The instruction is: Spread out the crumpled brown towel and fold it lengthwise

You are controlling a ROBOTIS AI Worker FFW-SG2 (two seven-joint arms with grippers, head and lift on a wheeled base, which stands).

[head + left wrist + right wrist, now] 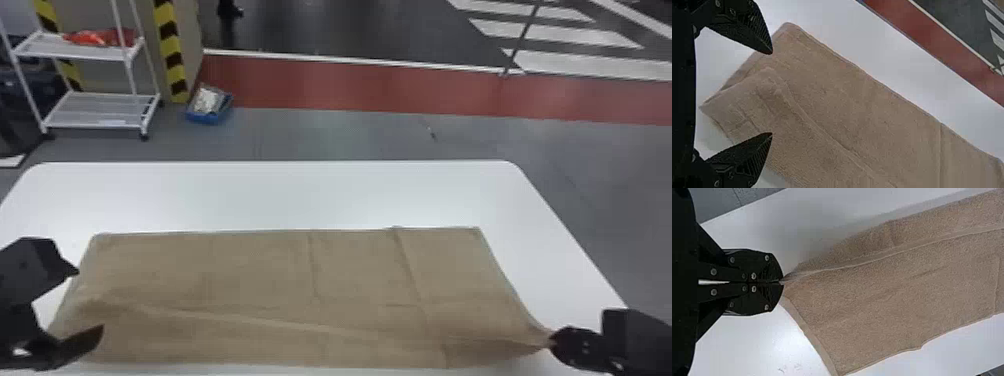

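The brown towel (250,270) lies on the counter (300,195), long axis running left to right. At its near right side the right gripper (782,282) pinches it in closed jaws; over its left end the left gripper (772,93), jaws parted, is nearer the loose corner probably wanted next.

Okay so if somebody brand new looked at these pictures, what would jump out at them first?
Probably the big brown towel, spread across the white table. Next, the right tool, shut on the towel's near right corner, while the left tool stands open at its left end. Behind the table, toward the left, the yellow and black stripes catch the eye.
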